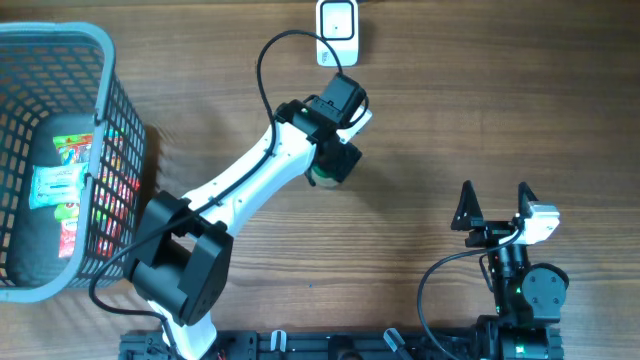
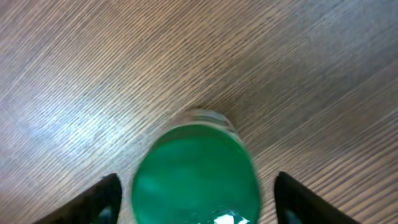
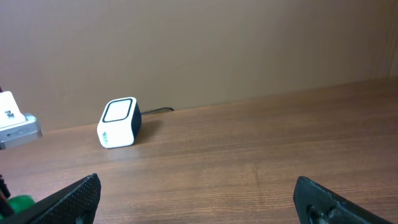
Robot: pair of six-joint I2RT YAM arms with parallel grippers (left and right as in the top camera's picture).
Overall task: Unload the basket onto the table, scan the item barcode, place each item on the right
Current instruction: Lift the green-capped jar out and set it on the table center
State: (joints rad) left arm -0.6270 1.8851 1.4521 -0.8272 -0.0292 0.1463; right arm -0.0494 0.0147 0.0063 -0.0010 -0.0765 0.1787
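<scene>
Basket (image 1: 112, 130) (snack packets (image 1: 60, 185) inside) left of scanner (image 1: 338, 28)

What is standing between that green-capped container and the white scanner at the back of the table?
Nothing visible. Only bare wooden table lies between the green-capped container and the white scanner. The left gripper straddles the container, its fingers clear of it on both sides.

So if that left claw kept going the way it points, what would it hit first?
Most likely the green-capped item, which lies straight ahead of the left gripper, framed by its open fingers with gaps on both sides. Beneath it is the wooden table. Depth to the cap is hard to judge.
</scene>
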